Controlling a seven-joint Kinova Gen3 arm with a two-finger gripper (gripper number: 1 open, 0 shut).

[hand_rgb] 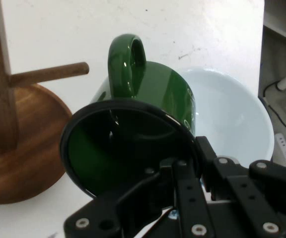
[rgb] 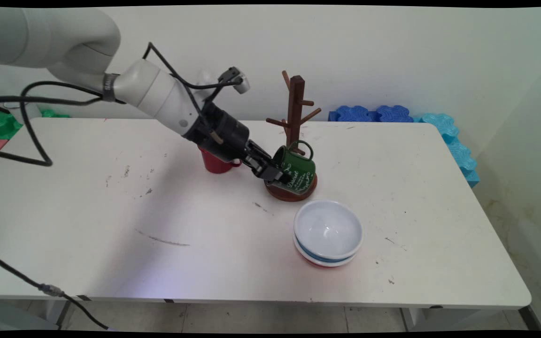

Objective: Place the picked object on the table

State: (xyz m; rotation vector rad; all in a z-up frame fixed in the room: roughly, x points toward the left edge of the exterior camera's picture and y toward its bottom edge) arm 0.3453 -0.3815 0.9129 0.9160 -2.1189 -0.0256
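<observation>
The green mug (rgb: 296, 170) is pinched at its rim by the gripper (rgb: 283, 178), one finger inside the mouth and one outside, tipped on its side with the handle up. It hangs just over the round base of the wooden mug tree (rgb: 293, 141), toward the table's (rgb: 204, 263) far edge, around the middle.

My worry is that a rim pinch on glossy enamel looks slippery, so the mug could twist or drop onto the base. The handle is also close to a peg, and a bump could rock the tree. The stacked bowls (rgb: 328, 232) sit just in front, so a fall might hit them.

There's white script on the mug, but I can't read it. A red cup (rgb: 215, 162) sits behind the gripper.
</observation>
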